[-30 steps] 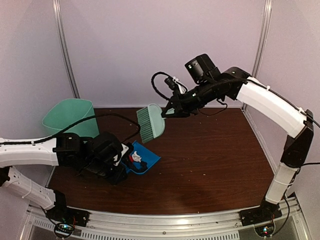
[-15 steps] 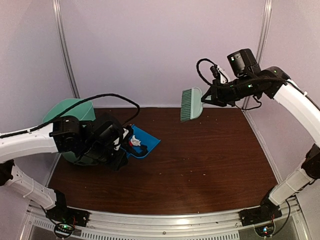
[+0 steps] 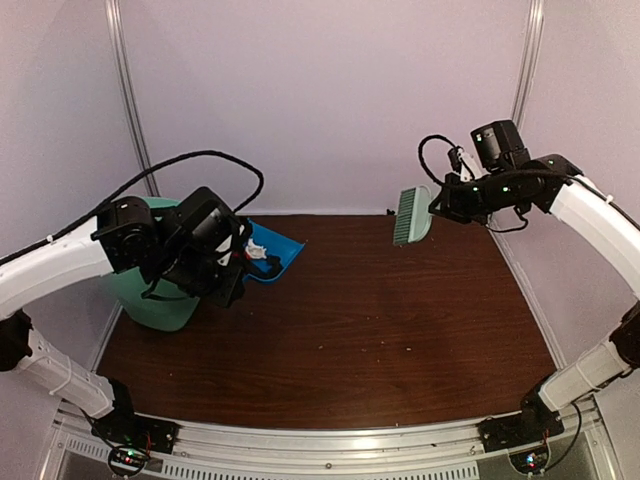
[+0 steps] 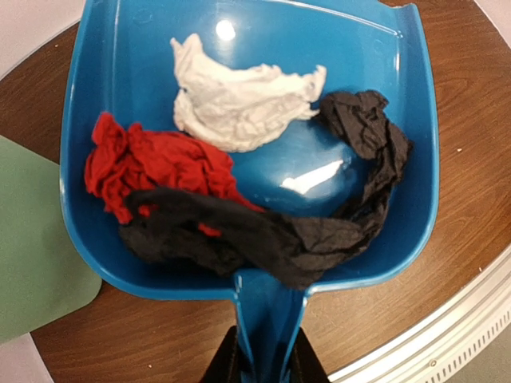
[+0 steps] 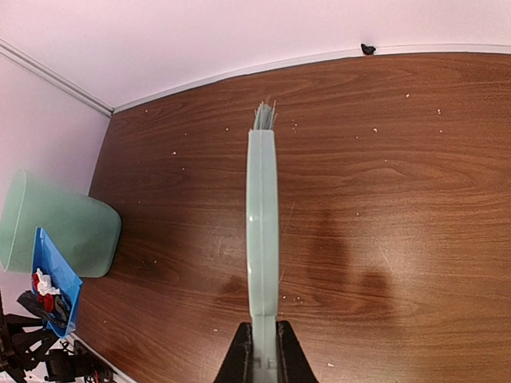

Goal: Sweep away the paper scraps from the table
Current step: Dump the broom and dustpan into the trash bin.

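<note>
at the far left of the dark reddish-brown wood-grain surface (image 3: 400,320), your left pincer (image 4: 263,363) is clamped on the handle of the blue plastic dustpan (image 4: 263,48), with a finger on each side of the stem. you have the pan lifted off the wood and seemingly near level, which is why the crumpled paper scraps lie settled in its bowl: a white scrap (image 4: 239,108) nearest the open lip, a red one (image 4: 152,163) by the left wall, and a long twisted black one (image 4: 263,235) draped along the back wall by the handle. the pan hangs just beside the mint-green plastic bin (image 3: 150,305), whose edge shows under the pan's near left corner in the left wrist view, so the load is not over the opening yet. my read is that tipping into the bin is the step in hand. you'll want the lip past the rim before you tilt, or the light scraps may drop back onto the wood. your right pincer (image 5: 261,351) is closed tight on the handle of the pale green hand brush (image 5: 262,231), held high at the far right, well apart from the dustpan, parked out of the way, it seems. tiny pale specks dot the surface below it, and a small black scrap lies at the table's back edge
</note>
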Controlling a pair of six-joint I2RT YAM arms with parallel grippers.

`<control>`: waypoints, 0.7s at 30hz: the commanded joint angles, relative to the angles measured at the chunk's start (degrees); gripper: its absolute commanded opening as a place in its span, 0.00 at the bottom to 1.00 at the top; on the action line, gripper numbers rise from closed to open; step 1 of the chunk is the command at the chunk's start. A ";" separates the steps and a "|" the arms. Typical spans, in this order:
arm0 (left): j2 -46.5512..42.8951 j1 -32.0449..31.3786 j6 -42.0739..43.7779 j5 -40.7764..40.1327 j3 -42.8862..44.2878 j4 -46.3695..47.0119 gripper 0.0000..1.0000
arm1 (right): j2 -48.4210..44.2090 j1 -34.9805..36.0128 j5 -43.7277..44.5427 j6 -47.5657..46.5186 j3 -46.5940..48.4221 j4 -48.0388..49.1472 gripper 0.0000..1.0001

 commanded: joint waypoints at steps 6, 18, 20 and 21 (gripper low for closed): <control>-0.31 6.78 3.82 2.50 4.21 -1.18 0.00 | 2.01 -0.97 0.95 0.40 -1.26 5.11 0.00; 3.66 11.37 2.31 1.47 16.22 -8.08 0.00 | 5.33 -2.56 0.36 -0.23 0.47 4.83 0.00; 3.56 12.20 1.49 2.05 17.46 -8.49 0.00 | 5.61 -2.59 0.51 -0.62 1.36 4.55 0.00; 3.44 12.70 0.90 2.52 18.29 -8.53 0.00 | 5.55 -2.67 0.65 -0.76 1.57 4.45 0.00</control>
